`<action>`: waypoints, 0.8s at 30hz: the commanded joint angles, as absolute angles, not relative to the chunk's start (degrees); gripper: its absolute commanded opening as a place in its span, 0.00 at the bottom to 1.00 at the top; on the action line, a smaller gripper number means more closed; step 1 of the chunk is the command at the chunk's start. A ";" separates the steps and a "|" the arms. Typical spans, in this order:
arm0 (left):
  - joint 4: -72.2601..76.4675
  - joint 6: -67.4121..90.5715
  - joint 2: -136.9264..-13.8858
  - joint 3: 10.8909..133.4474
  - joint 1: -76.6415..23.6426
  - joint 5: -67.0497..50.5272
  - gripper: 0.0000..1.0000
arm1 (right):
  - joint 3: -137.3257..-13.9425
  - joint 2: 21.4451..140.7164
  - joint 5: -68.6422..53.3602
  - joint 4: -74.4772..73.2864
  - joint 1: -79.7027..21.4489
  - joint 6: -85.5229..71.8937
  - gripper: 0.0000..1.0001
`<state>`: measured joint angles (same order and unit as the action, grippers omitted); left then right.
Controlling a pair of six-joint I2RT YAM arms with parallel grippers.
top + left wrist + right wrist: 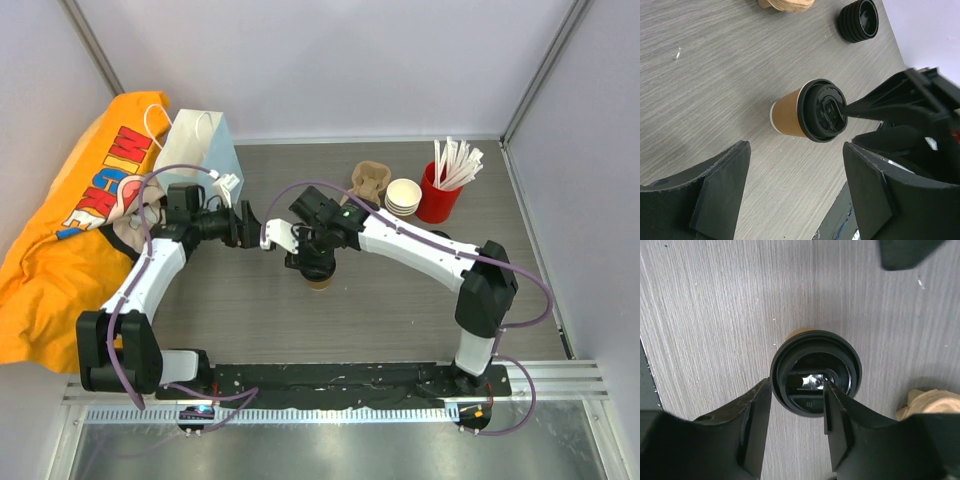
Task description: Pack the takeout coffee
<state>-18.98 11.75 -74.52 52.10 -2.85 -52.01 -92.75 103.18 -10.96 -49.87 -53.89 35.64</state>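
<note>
Heads-up on the takeout coffee (pixel 790 117): parked upright around mid-worktop, a touch toward the near edge, black lid (pixel 822 110) on. Got the right pincer (pixel 797 390) right over it, partly spread, one finger just outside the lid's rim, the other down on the lid's middle. Can't tell whether pressing down or lining up a nip. Got the left pincer (pixel 796 147) spread wide, holding nothing, aimed at the cup from the left-edge side. Could tip from an off-centre push, light as it looks. Could also pop the lid off if lifted by the rim alone. Probably worth bracing the body first.
</note>
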 commanded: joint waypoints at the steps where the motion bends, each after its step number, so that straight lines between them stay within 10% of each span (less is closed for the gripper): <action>1: -17.67 11.43 -74.97 51.42 -2.81 -54.67 0.79 | -96.33 98.09 -10.81 -51.24 -53.53 35.08 0.52; 7: -17.05 11.51 -75.58 50.63 -6.23 -53.62 0.79 | -94.31 92.56 -21.49 -50.72 -44.05 31.30 0.71; 24: -18.81 13.62 -91.40 60.73 -15.82 -51.86 0.78 | -83.32 95.79 -51.50 -45.71 -26.28 18.64 0.80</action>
<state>-19.40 12.60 -90.43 56.90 -14.72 -51.59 -84.05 95.22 -43.11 -48.97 -27.07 22.15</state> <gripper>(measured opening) 0.779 0.797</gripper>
